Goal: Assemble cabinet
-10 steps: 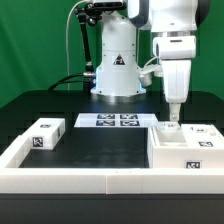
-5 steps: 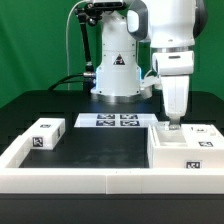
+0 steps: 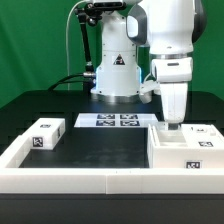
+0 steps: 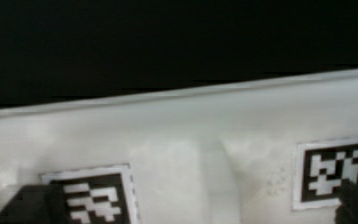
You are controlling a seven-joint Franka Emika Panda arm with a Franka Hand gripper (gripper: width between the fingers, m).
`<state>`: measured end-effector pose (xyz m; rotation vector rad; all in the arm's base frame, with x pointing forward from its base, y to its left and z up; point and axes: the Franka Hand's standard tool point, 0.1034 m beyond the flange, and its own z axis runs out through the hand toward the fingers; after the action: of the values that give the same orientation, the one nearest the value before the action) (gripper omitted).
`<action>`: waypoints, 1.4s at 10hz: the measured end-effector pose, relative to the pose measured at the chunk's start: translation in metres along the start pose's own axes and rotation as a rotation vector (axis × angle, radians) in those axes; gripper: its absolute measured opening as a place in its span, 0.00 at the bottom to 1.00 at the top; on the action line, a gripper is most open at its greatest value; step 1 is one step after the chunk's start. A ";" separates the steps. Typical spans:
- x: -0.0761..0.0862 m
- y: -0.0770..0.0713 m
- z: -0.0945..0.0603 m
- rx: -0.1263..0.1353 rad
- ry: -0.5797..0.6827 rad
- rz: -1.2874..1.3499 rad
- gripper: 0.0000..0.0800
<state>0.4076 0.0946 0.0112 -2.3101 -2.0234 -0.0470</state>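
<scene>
Wrist has moved down; end effector (image 3: 174,123), jaws apart over cabinet (image 3: 176,158), may misgrasp if off-centre.

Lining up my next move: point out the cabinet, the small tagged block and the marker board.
cabinet (image 3: 170,156): exterior view, front wall.
small tagged block (image 3: 45,127): exterior view, top face.
marker board (image 3: 87,121): exterior view, its untagged end.

Green backdrop wall (image 3: 30,40) behind; black table (image 3: 100,140); even bright light
</scene>
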 end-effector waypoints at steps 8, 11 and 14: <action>0.000 0.000 0.000 -0.001 0.001 0.000 0.09; 0.000 0.001 -0.007 0.006 -0.012 -0.001 0.09; 0.001 0.004 -0.035 0.006 -0.047 -0.009 0.09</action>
<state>0.4123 0.0925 0.0456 -2.3207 -2.0526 0.0132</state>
